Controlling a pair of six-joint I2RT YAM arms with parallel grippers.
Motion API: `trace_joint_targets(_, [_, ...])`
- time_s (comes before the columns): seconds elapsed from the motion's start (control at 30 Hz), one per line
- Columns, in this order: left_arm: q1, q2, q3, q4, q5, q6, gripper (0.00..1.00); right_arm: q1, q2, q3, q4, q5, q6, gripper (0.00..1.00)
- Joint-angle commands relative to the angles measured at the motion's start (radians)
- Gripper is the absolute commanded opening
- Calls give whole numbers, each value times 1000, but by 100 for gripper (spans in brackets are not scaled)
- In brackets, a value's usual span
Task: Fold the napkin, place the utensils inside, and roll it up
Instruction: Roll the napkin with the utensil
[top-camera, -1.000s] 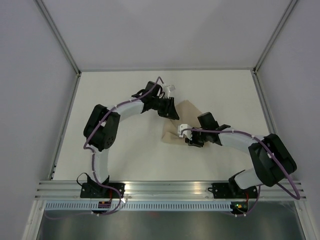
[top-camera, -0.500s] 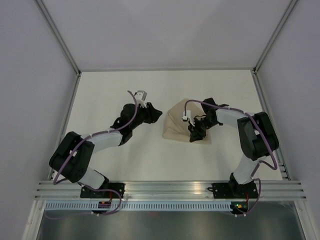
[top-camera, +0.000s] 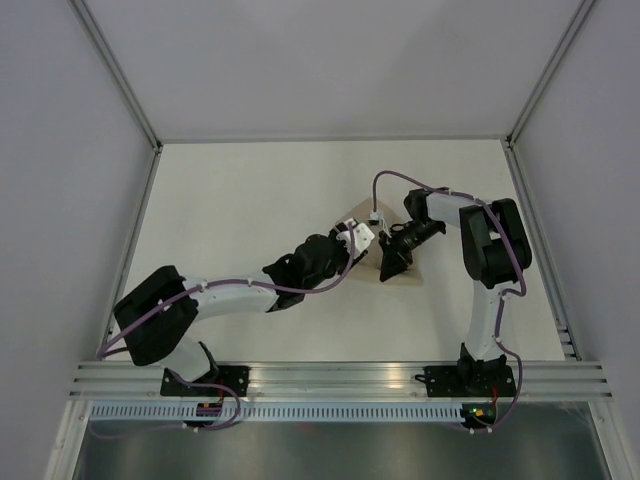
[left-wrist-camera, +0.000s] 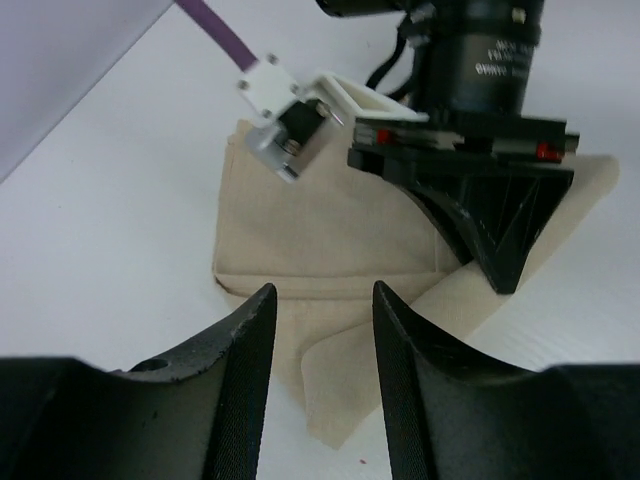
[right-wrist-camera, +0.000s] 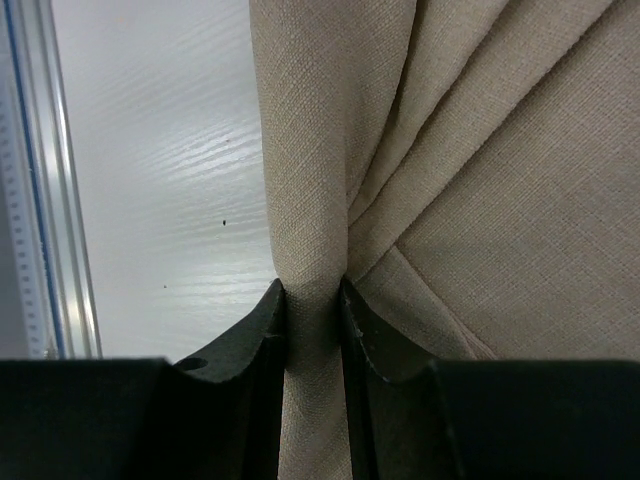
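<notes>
On the white matte tabletop (top-camera: 230, 200), between pale grey walls (top-camera: 60, 150), the tan-beige cloth napkin (left-wrist-camera: 320, 230) lies folded right of centre, the right gripper (right-wrist-camera: 312, 290) pinching one fold, the left gripper (left-wrist-camera: 320, 295) gaping over it.

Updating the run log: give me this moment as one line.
step: folding napkin | right gripper: shut on napkin fold | left gripper: open, over napkin edge | utensils: none in view

Looks like a robotics lab test cell: plain white table (top-camera: 250, 200), boxed in by grey panel walls (top-camera: 60, 150), silver aluminium rail (top-camera: 340, 375) at 6 o'clock.
</notes>
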Motion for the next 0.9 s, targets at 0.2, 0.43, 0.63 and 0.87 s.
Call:
trace_joint_targets(0.2, [-141,168,66,-161,-82,399,59,-32,139,51,-92,57,-97,2])
trace_joint_targets(0.43, [-174,210,78,-171,-16,463,60,-37,160,68,-110,59,-97,2])
trace_joint_targets(0.63, [-178,237,72,-116,37,540,62,-39,166,71,-109,57,-95,2])
trace_joint_targets(0.87, [-178,297,90,-76,94,585,62,-42,171,74,-112,54,-95,2])
